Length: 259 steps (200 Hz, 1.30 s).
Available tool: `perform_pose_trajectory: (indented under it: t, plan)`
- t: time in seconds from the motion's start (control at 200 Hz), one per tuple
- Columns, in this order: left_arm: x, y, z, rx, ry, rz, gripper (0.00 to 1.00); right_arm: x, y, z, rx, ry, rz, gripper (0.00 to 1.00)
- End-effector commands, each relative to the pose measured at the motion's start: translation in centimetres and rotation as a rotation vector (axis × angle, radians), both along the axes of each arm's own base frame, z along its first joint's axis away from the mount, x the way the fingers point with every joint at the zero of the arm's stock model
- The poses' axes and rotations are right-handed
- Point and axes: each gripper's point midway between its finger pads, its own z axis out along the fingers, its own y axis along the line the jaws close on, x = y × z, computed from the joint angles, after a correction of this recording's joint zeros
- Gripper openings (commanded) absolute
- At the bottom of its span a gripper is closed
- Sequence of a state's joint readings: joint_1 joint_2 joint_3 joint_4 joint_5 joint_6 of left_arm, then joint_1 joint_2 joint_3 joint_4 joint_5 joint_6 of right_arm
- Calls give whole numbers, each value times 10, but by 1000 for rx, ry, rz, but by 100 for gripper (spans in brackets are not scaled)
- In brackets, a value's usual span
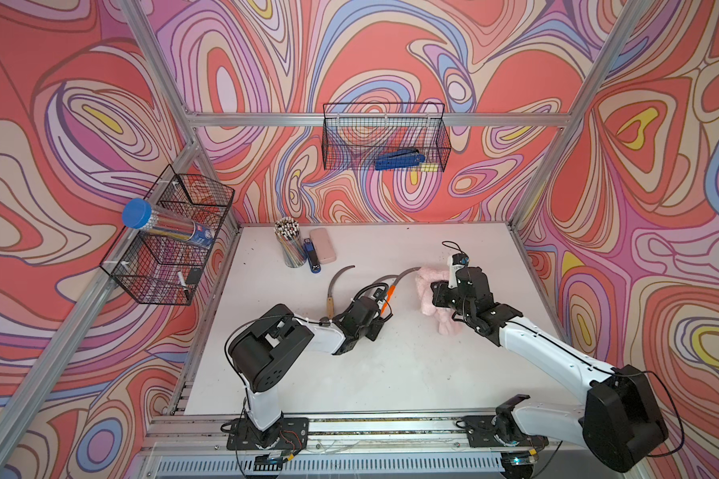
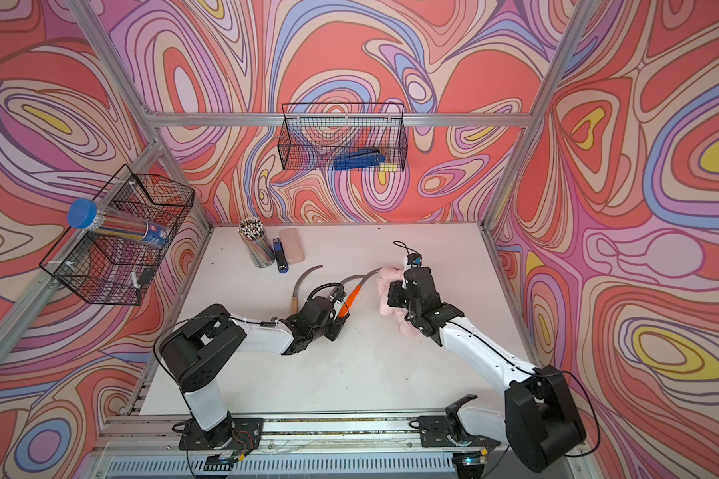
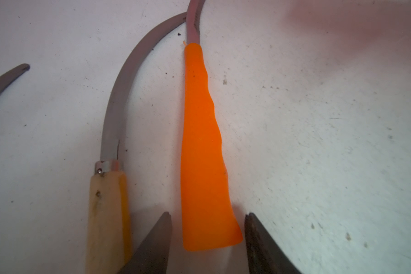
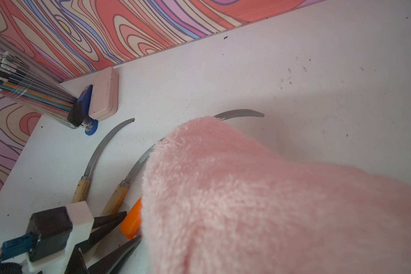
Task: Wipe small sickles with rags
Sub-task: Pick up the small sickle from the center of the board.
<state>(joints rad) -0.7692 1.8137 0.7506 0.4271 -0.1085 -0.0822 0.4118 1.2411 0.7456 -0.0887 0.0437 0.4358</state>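
Left pincer (image 3: pixel 208 214): jaws low over the bench (image 1: pixel 391 365), astride the butt end of the orange-handled sickle (image 3: pixel 202 142). A thin gap shows on each side of the handle, so the jaws are parted and not gripping.

Right pincer (image 1: pixel 434 294): closed on the pink rag (image 4: pixel 247 201). Its fingers are buried in the fluff. The rag sits right of mid-bench.

Sickles: all three lie flat near mid-bench, handles toward the front edge.
- Orange one: blade arcs off toward the rag, and its tip shows just past the cloth in the right wrist view.
- Wooden-handled sickle (image 3: pixel 107 208): just beside the orange one, on the side toward the left edge. Its blade tip meets the orange one's blade just beyond the handle.
- Outer wooden-handled sickle (image 1: pixel 337 286): further toward the left edge, apart from the other two.

Far left corner: pencil cup (image 1: pixel 290 246), blue stapler (image 1: pixel 313 257) and smooth pink case (image 1: pixel 321 245), side by side.
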Motion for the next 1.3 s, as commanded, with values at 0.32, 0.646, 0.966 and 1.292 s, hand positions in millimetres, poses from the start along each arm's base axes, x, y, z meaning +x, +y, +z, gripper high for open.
perform_pose_trajectory:
  t: [0.32, 0.646, 0.966, 1.292]
  plan:
    - [13, -8, -1, 3, -6, 2, 45, 0, 4, 3, 22, -18, 15, 0]
    - [14, -9, 0, 5, -2, 2, 35, -2, 3, -1, 23, -13, 15, 0]
    - [12, -8, 4, -3, -8, 5, 32, -1, 8, 1, 38, -13, 31, 0]
    - [17, -2, 26, -40, -44, 56, 7, -3, 52, 24, 29, -35, 134, 0]
